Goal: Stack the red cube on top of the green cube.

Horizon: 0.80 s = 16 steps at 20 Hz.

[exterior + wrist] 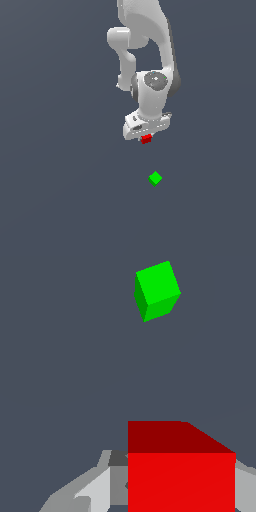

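Gripper pinches the red cube between its jaws, apparently lifted so it can travel. Green cube sits apart on the floor, uncovered, awaiting the stack; transport remains.

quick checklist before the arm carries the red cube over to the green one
1. Red cube in the gripper: ok, it sits between the fingers in the wrist view.
2. Red cube lifted off the floor: cannot tell, no shadow or contact shows.
3. Green cube in sight: ok, it shows in both views.
4. Top of green cube free: ok, nothing rests on it.
5. Gripper lined up over green cube: not ok, the cubes are well apart in the exterior view.
6. Cube edges matched: not ok, in the wrist view the green cube looks turned relative to the red one.
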{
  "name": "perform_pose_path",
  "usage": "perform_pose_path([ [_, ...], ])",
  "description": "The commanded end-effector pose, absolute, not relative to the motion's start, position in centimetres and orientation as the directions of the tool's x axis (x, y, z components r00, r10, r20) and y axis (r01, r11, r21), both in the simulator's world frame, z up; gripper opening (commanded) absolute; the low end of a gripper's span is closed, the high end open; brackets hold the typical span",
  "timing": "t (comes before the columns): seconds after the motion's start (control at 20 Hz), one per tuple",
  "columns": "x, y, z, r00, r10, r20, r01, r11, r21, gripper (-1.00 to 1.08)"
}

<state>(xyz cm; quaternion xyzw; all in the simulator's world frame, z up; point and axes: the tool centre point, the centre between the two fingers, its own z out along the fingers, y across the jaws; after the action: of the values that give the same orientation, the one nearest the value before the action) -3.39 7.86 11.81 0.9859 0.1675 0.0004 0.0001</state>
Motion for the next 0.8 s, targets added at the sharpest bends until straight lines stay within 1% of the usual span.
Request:
perform_pose_path([
  [0.0, -3.3, 7.9, 11.8, 0.944, 0.33, 0.001, 0.33, -0.944, 0.0, -1.0],
  [0.35, -1.8, 8.3, 11.2, 0.944, 0.33, 0.001, 0.33, -0.944, 0.0, -1.0],
  [0.75, 1.7, 9.2, 9.9, 0.944, 0.33, 0.001, 0.33, -0.944, 0.0, -1.0],
])
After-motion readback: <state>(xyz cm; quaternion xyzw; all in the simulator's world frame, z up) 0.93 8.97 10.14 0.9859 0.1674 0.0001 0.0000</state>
